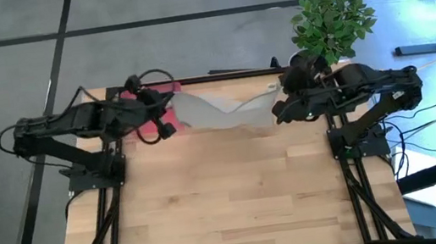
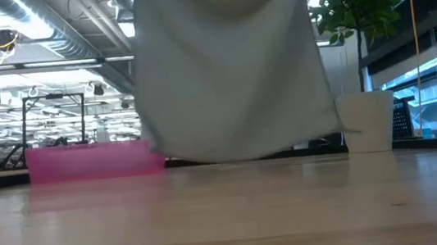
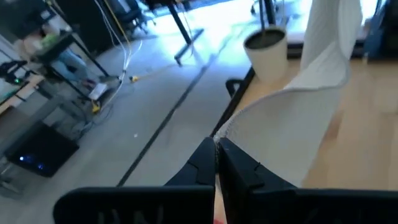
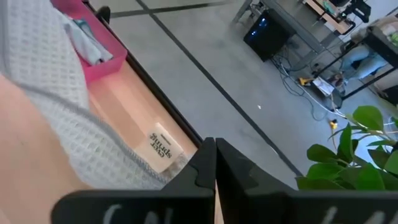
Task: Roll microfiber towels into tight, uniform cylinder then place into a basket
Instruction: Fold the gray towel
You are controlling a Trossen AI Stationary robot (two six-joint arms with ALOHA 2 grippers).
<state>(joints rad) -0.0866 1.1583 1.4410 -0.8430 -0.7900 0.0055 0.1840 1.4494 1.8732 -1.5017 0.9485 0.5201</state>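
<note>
A light grey microfiber towel [image 1: 225, 111] hangs spread like a curtain between my two grippers over the far part of the table. In the low view the towel [image 2: 228, 64] has its lower edge [image 2: 239, 156] close to the tabletop; whether it touches, I cannot tell. My left gripper [image 3: 215, 155] is shut on one top corner. My right gripper [image 4: 215, 158] is shut on the other. The red basket [image 2: 91, 160] stands at the far left, under my left arm. In the right wrist view the basket [image 4: 102, 62] holds a pale blue-teal towel [image 4: 84, 34]. My left gripper pinches a top corner of the grey towel [image 3: 219, 134] between its two shut fingers, at their free ends. The cloth runs away from the corner and hangs down below it. My right gripper pinches the opposite top corner [image 4: 174, 171], beside a sewn label [image 4: 160, 146]. That corner is lifted clear and the cloth sags between the two holds.
A white pot with a green plant [image 1: 330, 21] stands at the far right corner, close behind my right arm; the pot [image 2: 365, 122] also shows in the low view. Bare wooden tabletop [image 1: 229, 197] lies on the near side of the towel.
</note>
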